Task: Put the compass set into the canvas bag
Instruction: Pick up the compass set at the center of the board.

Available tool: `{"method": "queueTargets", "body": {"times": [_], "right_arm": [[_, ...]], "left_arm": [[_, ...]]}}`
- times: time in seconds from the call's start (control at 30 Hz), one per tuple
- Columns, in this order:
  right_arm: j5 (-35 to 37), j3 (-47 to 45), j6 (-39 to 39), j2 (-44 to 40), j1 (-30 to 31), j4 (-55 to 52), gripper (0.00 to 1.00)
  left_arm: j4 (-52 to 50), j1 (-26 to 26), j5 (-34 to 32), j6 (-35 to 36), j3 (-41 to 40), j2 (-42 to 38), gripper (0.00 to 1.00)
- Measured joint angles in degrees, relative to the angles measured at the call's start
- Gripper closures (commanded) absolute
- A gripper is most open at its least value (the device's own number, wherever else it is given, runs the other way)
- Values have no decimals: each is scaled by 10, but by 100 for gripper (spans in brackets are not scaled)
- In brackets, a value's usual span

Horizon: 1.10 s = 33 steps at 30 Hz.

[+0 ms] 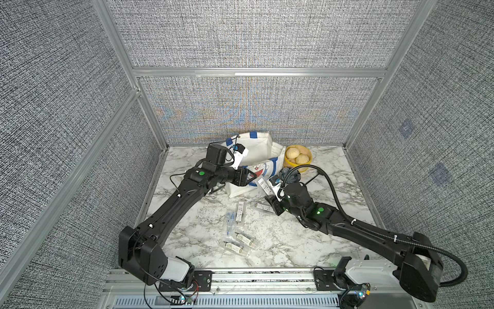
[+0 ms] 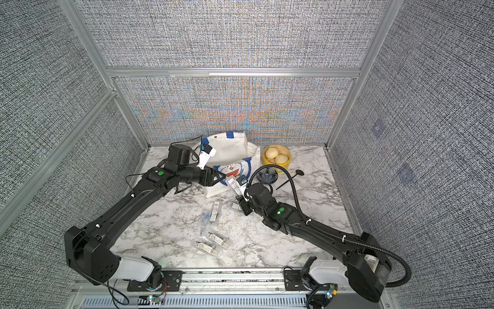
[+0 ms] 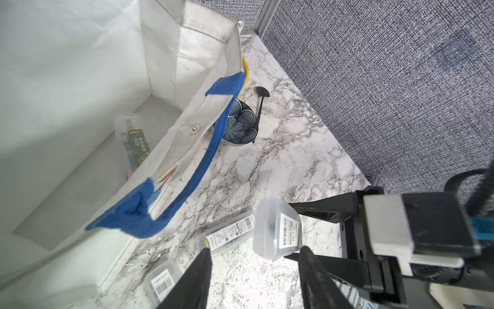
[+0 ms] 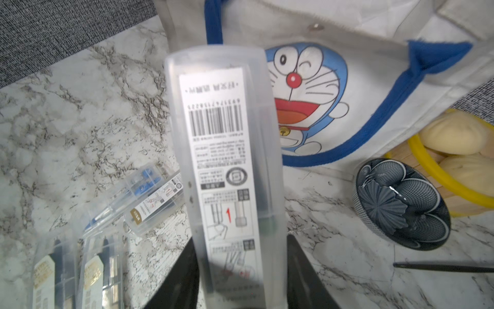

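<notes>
Right wrist view showed the right gripper clamped on the lower end of a compass set, a clear plastic case with its barcode label facing the camera. The case stood tilted just in front of the canvas bag, across from the cartoon-cat pocket and outside the bag's mouth. In both top views the held compass set hung over the tabletop at the bag's front right corner.

The canvas bag stood open at the far edge of the tabletop, near its middle. The left gripper hovered at the bag's front rim above the cat pocket. In the left wrist view its fingers were apart with nothing between them, and the blue handle drooped free beside the bag. That view also showed a second case lying on the bag's floor against the front wall (its label looked green).

A yellow steamer basket holding pale buns sat just beside the bag toward the tabletop's right edge. A dark patterned bowl and a black spoon lay just in front of the basket. Several loose clear cases were scattered mid-tabletop, toward the near edge.
</notes>
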Motion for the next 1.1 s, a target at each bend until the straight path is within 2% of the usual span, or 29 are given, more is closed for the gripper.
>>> {"method": "queueTargets", "body": {"times": [0.27,0.47,0.6,0.9,0.97,1.0,1.1], "right_arm": [[-1,15,-2,-9,-6,2,83],[-1,15,-2,-11,-9,2,84],[-1,15,-2,-9,-9,2,84],[9,15,1,1,-9,1,83],[11,15,0,2,-9,1,79],[12,15,0,2,-9,1,73],[12,15,0,2,-9,2,47]], "left_arm": [[41,-30,-2,-42,13,42,45],[59,-38,0,-66,23,60,65],[59,-40,6,-73,28,65,75],[59,-47,26,-82,37,75,87],[58,-48,25,-82,39,75,90],[58,-49,25,-82,40,76,91],[54,-49,25,-82,44,77,92]]}}
